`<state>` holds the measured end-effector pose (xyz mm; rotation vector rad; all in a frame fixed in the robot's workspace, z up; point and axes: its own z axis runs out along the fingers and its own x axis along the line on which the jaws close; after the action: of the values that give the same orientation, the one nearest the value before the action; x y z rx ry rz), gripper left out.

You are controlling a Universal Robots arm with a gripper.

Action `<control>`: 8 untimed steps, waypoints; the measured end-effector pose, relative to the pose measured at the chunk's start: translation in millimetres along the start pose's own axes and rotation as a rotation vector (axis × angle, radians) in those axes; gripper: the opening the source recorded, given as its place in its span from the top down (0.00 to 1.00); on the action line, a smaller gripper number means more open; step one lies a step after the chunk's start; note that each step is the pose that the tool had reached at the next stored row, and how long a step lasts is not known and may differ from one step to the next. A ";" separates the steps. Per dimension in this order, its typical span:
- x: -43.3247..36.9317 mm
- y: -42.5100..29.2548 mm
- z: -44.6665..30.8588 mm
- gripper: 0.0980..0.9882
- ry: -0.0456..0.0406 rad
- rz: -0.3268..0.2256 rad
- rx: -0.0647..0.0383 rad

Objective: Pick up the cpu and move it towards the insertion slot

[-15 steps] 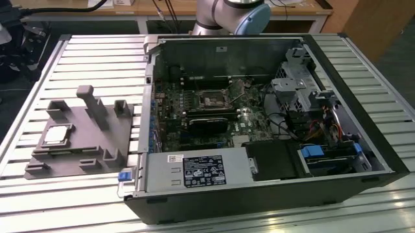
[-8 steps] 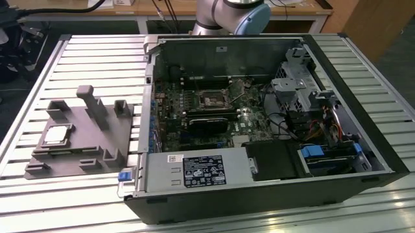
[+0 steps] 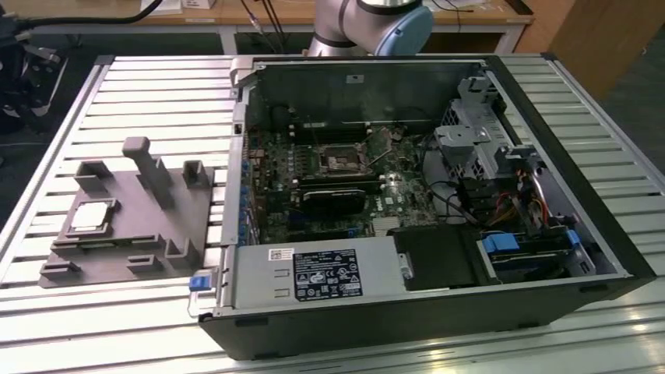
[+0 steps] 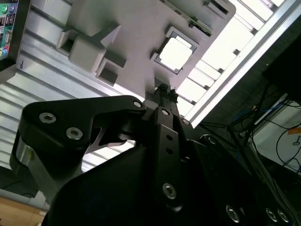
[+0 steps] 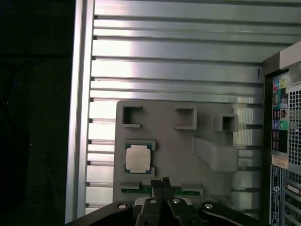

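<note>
The cpu (image 3: 92, 216) is a small silvery square chip lying flat in a recess of the grey plastic fixture (image 3: 130, 241), on the exterior view's left. Both wrist views look down on the cpu (image 5: 138, 157) (image 4: 175, 52) from well above. My gripper (image 5: 160, 182) (image 4: 163, 89) hangs over the fixture's edge, a short way to the side of the chip. Its jaws are shut together with nothing between them. The insertion slot (image 3: 341, 162) is a square socket with a silver frame on the motherboard inside the open computer case.
The open case (image 3: 582, 257) lies on a slatted aluminium table (image 3: 156, 93). Inside are a long black card (image 3: 332, 201), a power supply (image 3: 311, 274) and cable bundles (image 3: 499, 195). Upright posts (image 3: 140, 160) rise from the fixture. The arm's base (image 3: 369, 23) stands behind the case.
</note>
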<state>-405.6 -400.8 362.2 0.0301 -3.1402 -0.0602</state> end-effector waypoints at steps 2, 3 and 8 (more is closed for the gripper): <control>0.7 0.0 0.7 0.99 0.0001 0.000 0.000; 0.8 -0.1 0.9 0.99 0.0003 0.000 0.000; 1.1 -0.1 2.6 0.99 0.0003 0.000 0.000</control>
<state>-406.7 -400.8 359.6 0.0300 -3.1399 -0.0599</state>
